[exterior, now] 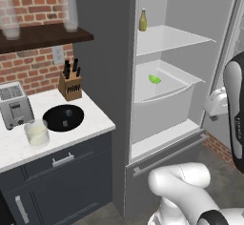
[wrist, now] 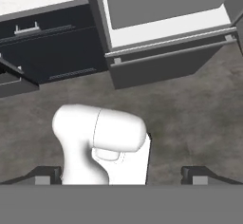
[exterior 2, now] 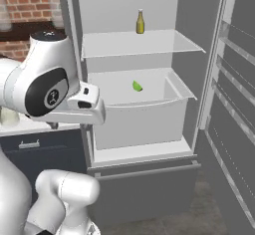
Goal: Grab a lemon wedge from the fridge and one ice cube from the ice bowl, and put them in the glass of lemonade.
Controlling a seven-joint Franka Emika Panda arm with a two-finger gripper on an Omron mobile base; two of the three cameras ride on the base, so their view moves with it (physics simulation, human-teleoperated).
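Note:
The fridge (exterior: 112, 52) stands open, its white shelved interior (exterior 2: 149, 10) facing me. The small yellow-green lemon wedge (exterior: 155, 79) (exterior 2: 137, 86) lies on the lower shelf. On the white counter to the left sit the black ice bowl (exterior: 63, 117) and, in front of it, the glass of lemonade (exterior: 36, 132). My gripper (wrist: 121, 173) is open with nothing between its fingers, pointing down at the floor in front of the fridge. The hand (exterior: 217, 102) (exterior 2: 87, 102) hangs outside the fridge, apart from the wedge.
A yellow bottle (exterior: 143, 20) (exterior 2: 140, 22) stands on the top shelf. The open fridge door (exterior 2: 234, 79) is at the right. A toaster (exterior: 14, 105), knife block (exterior: 71, 83) and two frosted glasses (exterior: 70, 12) on a wall shelf are at the left. The freezer drawer (wrist: 166, 52) is below.

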